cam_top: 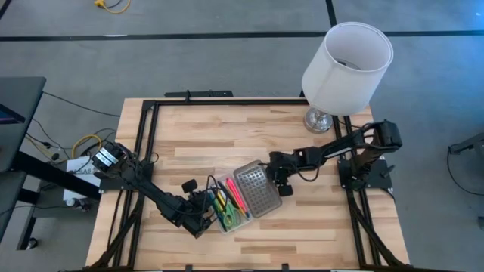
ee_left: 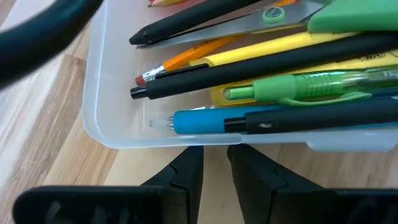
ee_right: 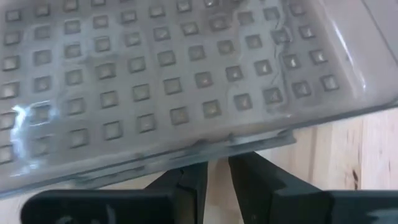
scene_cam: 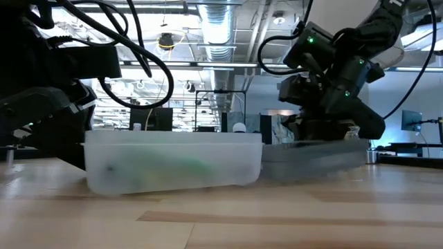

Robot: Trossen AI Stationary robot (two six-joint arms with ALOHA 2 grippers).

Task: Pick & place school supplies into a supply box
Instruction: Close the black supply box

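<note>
From the near edge of the wooden surface [cam_top: 302, 219], the left gripper [cam_top: 203, 214] sits low against the near-left end of the supply box [cam_top: 231, 205], its fingers [ee_left: 186, 171] drawn close together with only a narrow slit between them and nothing caught there; the tips stop just short of the clear wall without clearly touching it. Inside the box the school supplies [ee_left: 273, 74] lie packed lengthwise: black pens, a yellow marker, a green pen, a blue one, an orange pencil with a pink eraser, and the green-handled scissors [ee_left: 298, 15] at the near end. The grey lid [cam_top: 255, 189] is swung open, lying flat on the surface beside the box, dotted side up. The right gripper [cam_top: 283, 181] is at the lid's outer edge, reaching in from the right; its fingers [ee_right: 189, 177] are likewise nearly together, a thin gap left, with the lid's rim just ahead of the tips and not pinched between them. Farther back, near the far right corner, stands a lamp with a white lampshade [cam_top: 348, 66] on a shiny base.
</note>
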